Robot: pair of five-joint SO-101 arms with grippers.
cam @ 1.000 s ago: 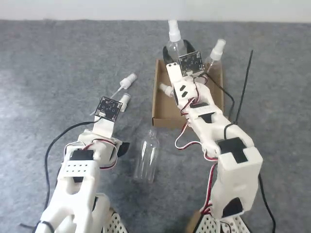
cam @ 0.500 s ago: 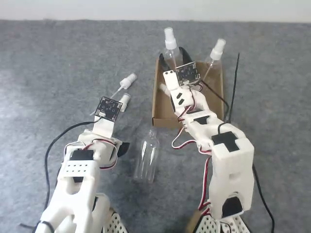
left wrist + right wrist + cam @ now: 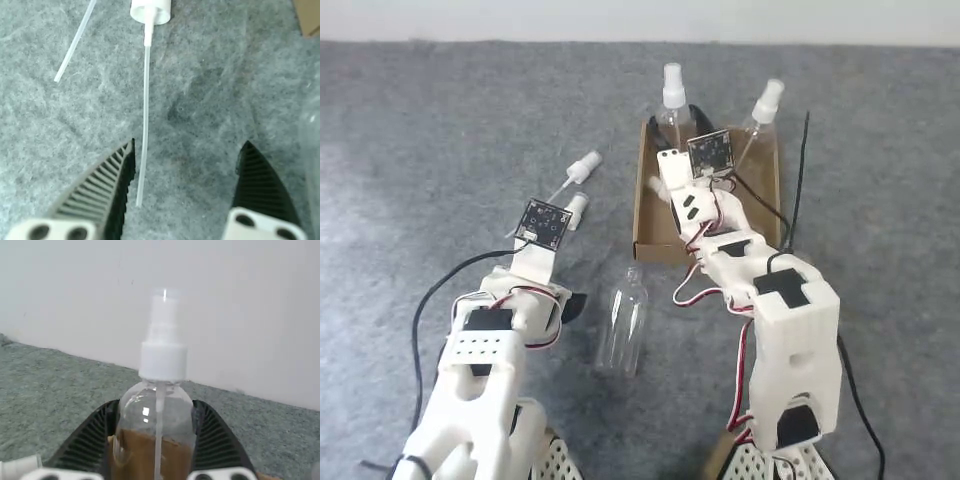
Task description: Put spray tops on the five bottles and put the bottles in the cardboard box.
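Right gripper [image 3: 156,412] around upright bottle [image 3: 159,371]

Ribbed, matt black plastic forms the jaws of my left gripper [image 3: 189,145], seen against a rough, fuzzy grey felt mat [image 3: 215,75] and a loose spray top [image 3: 150,10] of smooth white plastic with a thin translucent tube [image 3: 145,115]. My right gripper [image 3: 155,410], of the same ribbed black plastic, flanks a bottle [image 3: 132,412] of clear, glossy plastic with a smooth white plastic sprayer [image 3: 162,357]. The cardboard box [image 3: 650,225] is dull, matt brown paperboard.
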